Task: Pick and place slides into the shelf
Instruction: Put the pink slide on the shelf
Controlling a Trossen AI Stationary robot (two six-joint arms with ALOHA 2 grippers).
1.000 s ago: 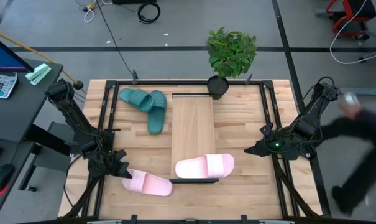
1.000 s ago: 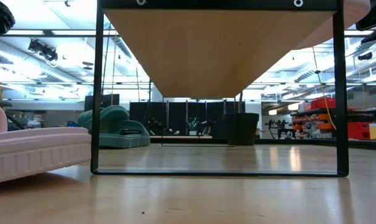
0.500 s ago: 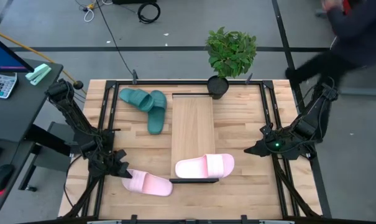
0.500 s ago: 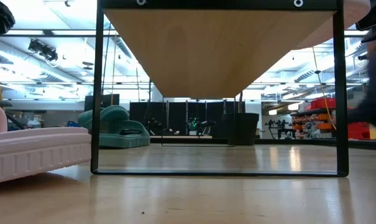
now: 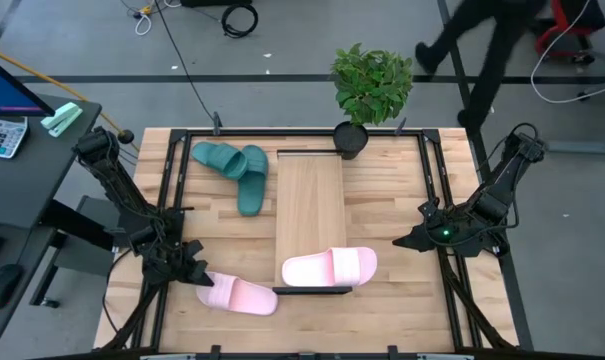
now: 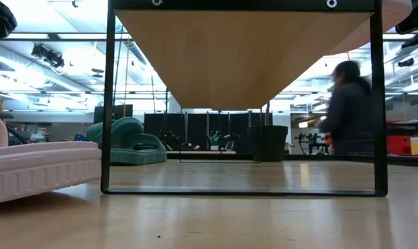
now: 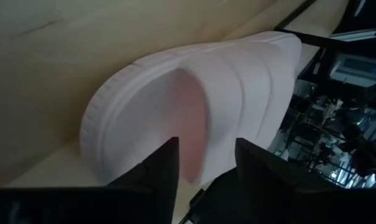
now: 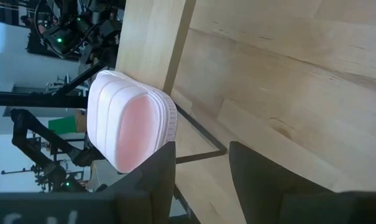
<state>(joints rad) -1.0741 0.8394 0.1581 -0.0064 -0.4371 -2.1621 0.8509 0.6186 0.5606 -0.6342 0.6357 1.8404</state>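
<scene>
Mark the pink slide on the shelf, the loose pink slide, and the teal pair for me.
pink slide on the shelf [image 5: 330, 267]: high view, its wide strap.
loose pink slide [image 5: 239, 295]: high view, mid-sole, on the tabletop.
teal pair [image 5: 234, 166]: high view, where both overlap.

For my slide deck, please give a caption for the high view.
Left pincer at a pink slide on the table; another pink slide on the shelf.

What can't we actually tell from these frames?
- Left claw grip: in the high view the arm covers its tips at the table-level pink slide; the left wrist view shows fingers apart but no contact.
- Teal slides: overlapping in the high view, so the lower one is partly hidden.
- Shelf top: the low view shows only its underside.
- Person: blurred in the low view, cut off by the high view's edge.
</scene>
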